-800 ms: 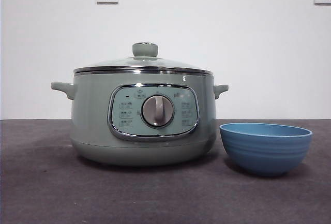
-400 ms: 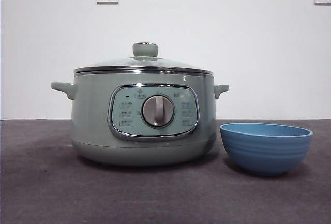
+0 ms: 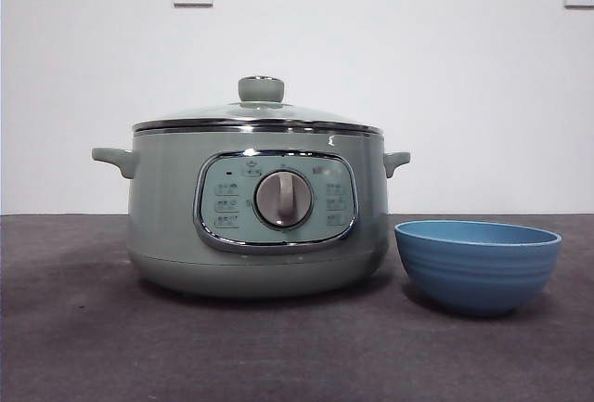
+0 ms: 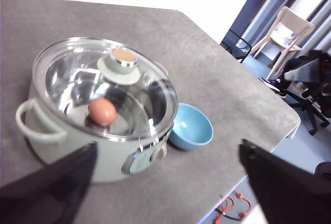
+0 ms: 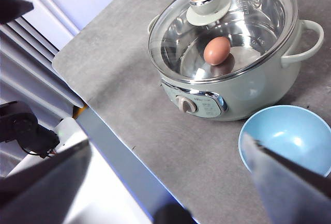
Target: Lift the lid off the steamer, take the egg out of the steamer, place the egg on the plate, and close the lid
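Both grippers, left (image 4: 165, 182) and right (image 5: 168, 182), gape wide above your worktop; lid (image 3: 257, 114) seals steamer (image 3: 167, 207), egg (image 5: 216, 50) inside.

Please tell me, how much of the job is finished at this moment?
Nothing looks done yet. The lid sits closed on the steamer, the egg lies inside under the glass, and the plate beside the steamer is empty. Both end effectors, left and right, are open, away from the steamer, holding nothing. All four steps remain: lifting the lid, taking the egg, placing it, closing.
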